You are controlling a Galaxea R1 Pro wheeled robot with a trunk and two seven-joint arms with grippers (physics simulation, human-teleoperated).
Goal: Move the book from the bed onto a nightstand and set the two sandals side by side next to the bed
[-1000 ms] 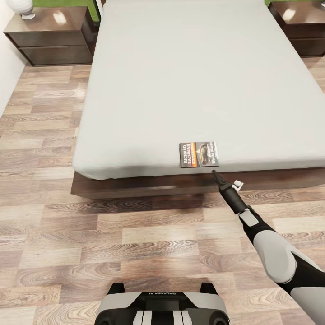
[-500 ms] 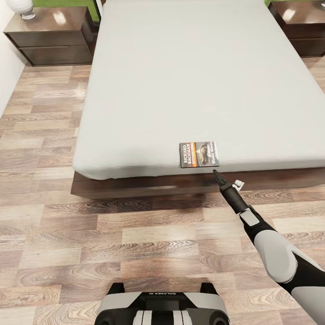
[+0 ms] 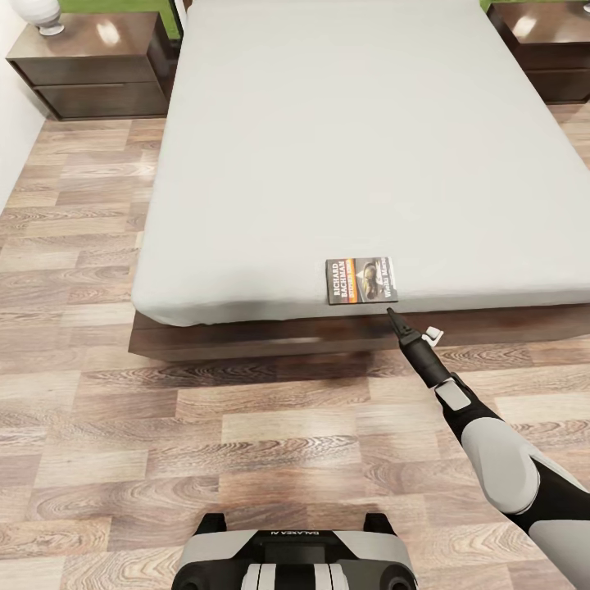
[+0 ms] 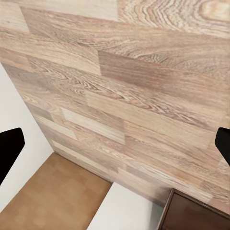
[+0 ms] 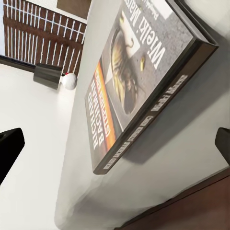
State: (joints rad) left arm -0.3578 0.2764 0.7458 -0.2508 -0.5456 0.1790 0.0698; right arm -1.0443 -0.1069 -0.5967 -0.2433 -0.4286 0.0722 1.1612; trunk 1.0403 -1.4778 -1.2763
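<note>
The book (image 3: 361, 280) lies flat on the pale mattress of the bed (image 3: 344, 147), close to its foot edge, dark cover up with an orange band. My right gripper (image 3: 392, 315) hovers just off that edge, a little right of the book's near corner, not touching it. In the right wrist view the book (image 5: 139, 81) looms close, and the gripper (image 5: 115, 146) is open with its dark fingertips (image 5: 9, 148) far apart. My left gripper (image 4: 115, 146) is open over the wood floor. The sandals are out of view.
One nightstand (image 3: 90, 61) stands at the bed's far left with a white rounded object (image 3: 37, 15) on top; the other nightstand (image 3: 545, 41) is at the far right. The dark platform frame (image 3: 246, 336) juts out under the mattress. Plank floor (image 3: 164, 442) lies between my base (image 3: 295, 557) and the bed.
</note>
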